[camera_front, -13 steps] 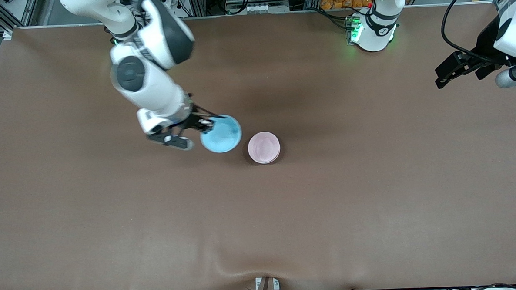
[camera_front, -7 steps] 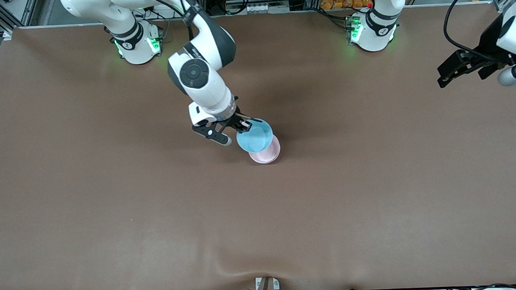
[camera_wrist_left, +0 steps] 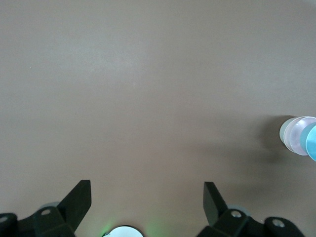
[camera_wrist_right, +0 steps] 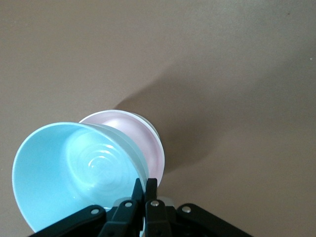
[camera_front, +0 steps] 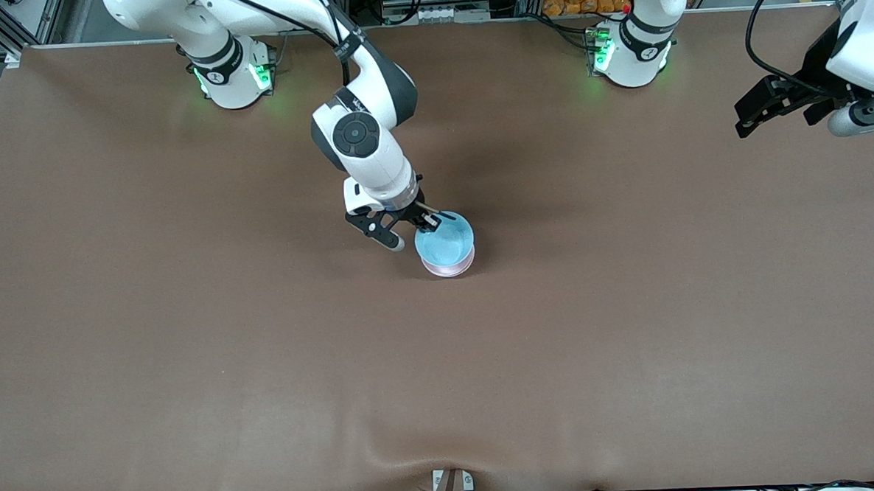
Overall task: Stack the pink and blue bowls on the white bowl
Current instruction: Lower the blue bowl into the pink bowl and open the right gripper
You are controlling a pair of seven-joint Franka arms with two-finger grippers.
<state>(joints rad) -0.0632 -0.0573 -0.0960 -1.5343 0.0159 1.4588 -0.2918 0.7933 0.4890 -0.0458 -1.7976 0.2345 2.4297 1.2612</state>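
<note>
My right gripper (camera_front: 428,220) (camera_wrist_right: 145,181) is shut on the rim of the sky-blue bowl (camera_front: 446,243) (camera_wrist_right: 74,168). It holds the bowl tilted, directly over the pale pink bowl (camera_front: 449,268) (camera_wrist_right: 126,123) at the table's middle. Whether the blue bowl touches the pink one, I cannot tell. The pink bowl sits in the white bowl (camera_wrist_right: 157,132) (camera_wrist_left: 287,132), of which only an edge shows beneath it. My left gripper (camera_front: 752,114) (camera_wrist_left: 146,187) hangs open and empty over the left arm's end of the table, waiting. Its wrist view shows the pink bowl (camera_wrist_left: 300,137) and blue bowl (camera_wrist_left: 312,143) at the edge.
Brown cloth (camera_front: 265,356) covers the whole table, with a wrinkle and a clamp (camera_front: 449,487) at the edge nearest the front camera. The two arm bases (camera_front: 230,74) (camera_front: 631,52) stand along the edge farthest from that camera.
My right gripper carried the blue bowl from beside the pink bowl toward the left arm's end, over the pink bowl, and lowered it. The left arm barely shifted.
</note>
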